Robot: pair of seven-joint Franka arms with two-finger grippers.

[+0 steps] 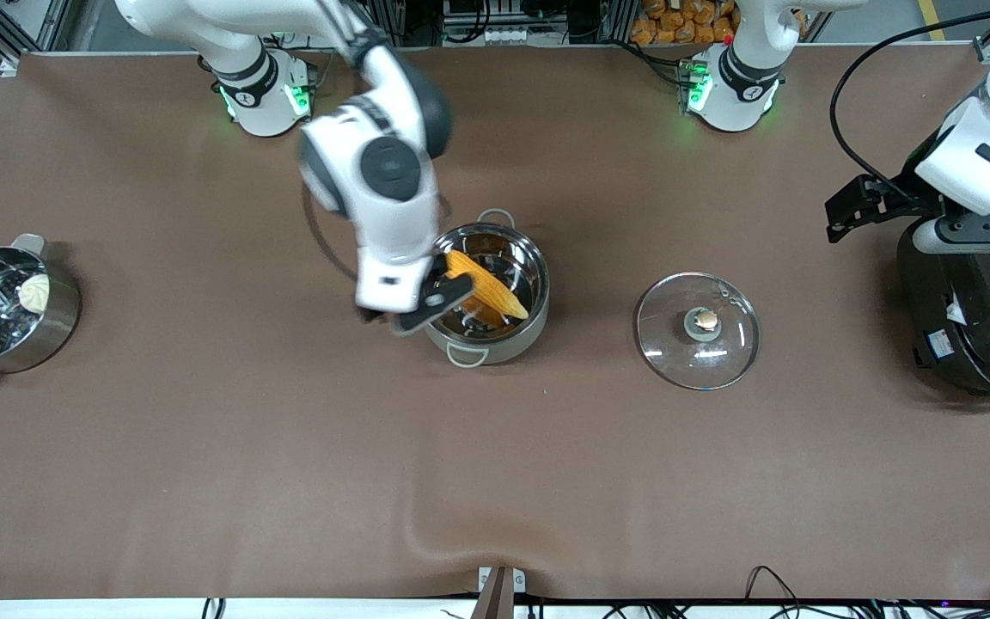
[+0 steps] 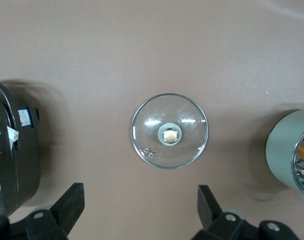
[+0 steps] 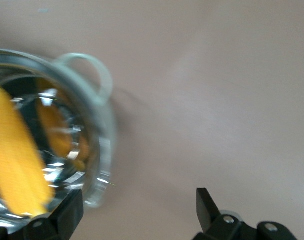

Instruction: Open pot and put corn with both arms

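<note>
A: Pot? 
B: Pot (image 1: 495, 297) sits mid-frame in the front view, lid off, on the brown desk (image 1: 203, 447). Corn (image 1: 486, 285) lies slanted inside it, one end up near the rim.

A: Lid?
B: Glass lid (image 1: 698, 330) lies flat on the desk beside the pot, toward the left arm's end, knob up (well apart from the pot, not touching).

A: Right tool?
B: Right tool (image 1: 439, 297) is at the pot's rim, over the edge toward the right arm's end. Fingers spread wide, nothing between them; the corn is free of them in the right wrist view.

A: Left tool?
B: Left tool (image 1: 856, 206) hangs at the right edge of the front view, over the black rice cooker (image 1: 976, 318). Left wrist view shows its fingers (image 2: 67, 200) wide apart and empty, lid centred in frame between them.

A: Anything else?
B: Steel pot with perforated insert (image 1: 5, 314) at the far left edge, a white lump in it.
</note>
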